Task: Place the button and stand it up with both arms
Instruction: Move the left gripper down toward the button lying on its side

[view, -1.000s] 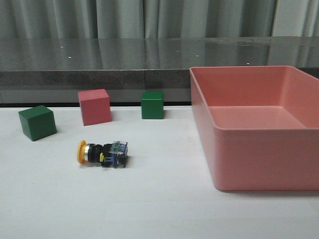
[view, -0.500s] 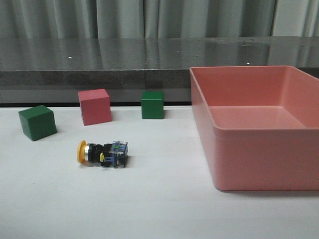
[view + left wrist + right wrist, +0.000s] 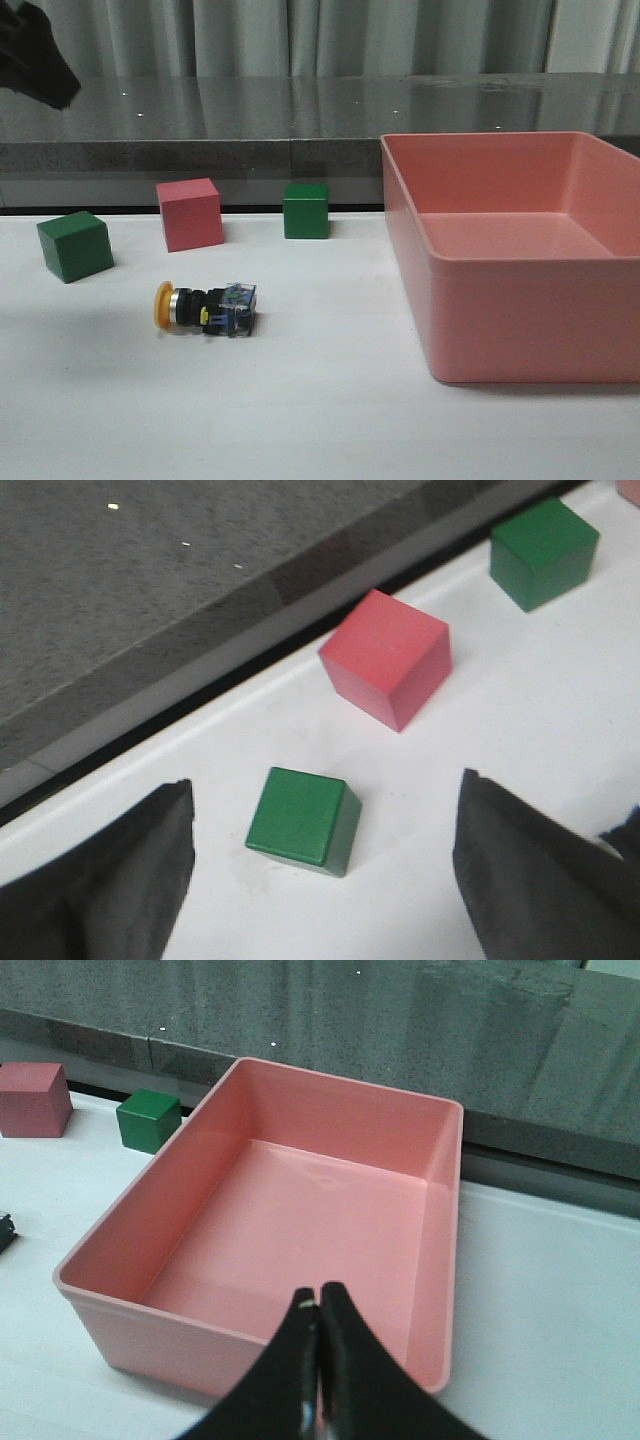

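The button [image 3: 205,307] lies on its side on the white table, left of centre, its yellow cap pointing left and its clear bluish base to the right. Part of my left arm [image 3: 35,50] shows at the front view's top left corner, high above the table. My left gripper [image 3: 325,780] is open and empty, high over a green cube [image 3: 300,815] that shows between its fingers. My right gripper [image 3: 318,1295] is shut and empty, hovering at the near wall of the pink bin [image 3: 130,1210]. It is out of the front view.
A green cube [image 3: 75,246], a pink cube [image 3: 190,214] and another green cube [image 3: 305,210] stand behind the button. The large pink bin [image 3: 530,320] fills the right side. A dark counter runs along the back.
My left arm has come into the front view at the top left corner. The button, cubes and bin have not moved.
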Controlling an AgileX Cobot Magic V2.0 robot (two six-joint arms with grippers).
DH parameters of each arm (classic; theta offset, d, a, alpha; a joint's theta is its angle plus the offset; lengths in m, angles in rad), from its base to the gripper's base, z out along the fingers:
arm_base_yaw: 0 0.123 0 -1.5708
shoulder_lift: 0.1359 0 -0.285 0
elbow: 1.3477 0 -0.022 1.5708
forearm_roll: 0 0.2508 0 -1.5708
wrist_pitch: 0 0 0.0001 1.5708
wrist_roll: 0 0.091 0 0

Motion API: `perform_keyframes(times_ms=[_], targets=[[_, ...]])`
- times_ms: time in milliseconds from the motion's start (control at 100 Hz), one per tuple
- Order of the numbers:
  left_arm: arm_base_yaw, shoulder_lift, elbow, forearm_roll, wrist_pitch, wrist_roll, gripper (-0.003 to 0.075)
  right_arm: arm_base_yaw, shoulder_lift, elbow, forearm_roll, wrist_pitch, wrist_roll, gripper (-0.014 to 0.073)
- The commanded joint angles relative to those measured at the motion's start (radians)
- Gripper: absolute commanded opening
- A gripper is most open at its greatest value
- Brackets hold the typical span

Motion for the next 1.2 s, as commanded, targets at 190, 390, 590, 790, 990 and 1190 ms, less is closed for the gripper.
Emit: perform_keyframes(times_ms=[190,390,590,790,990,1190], targets=[[0.029,0.151,-0.25,-0.586,0.54,0.845,0.0502,-0.005,0.007,-0.025,0.004,-0.066,0.002,-0.0062],[0.114,0.241,-0.311,-0.759,0.662,1.033,0.0502,-0.005,0.007,-0.025,0.004,-0.064,0.002,-0.0062],[0.161,0.266,-0.322,-0.778,0.559,0.996,0.0502,-0.005,0.007,-0.025,0.004,-0.059,0.002,-0.0062],[0.166,0.301,-0.322,-0.841,0.755,1.219,0.0502,-0.005,0.007,-0.025,0.004,-0.059,0.002,-0.0062],[0.192,0.373,-0.319,-0.929,0.885,1.43,0.0502,-0.005,0.007,-0.025,0.004,-0.059,0.002,-0.0062],[0.203,0.457,-0.319,-0.952,0.923,1.436,0.0502,-0.005,0.007,-0.025,0.004,-0.059,0.002,-0.0062]])
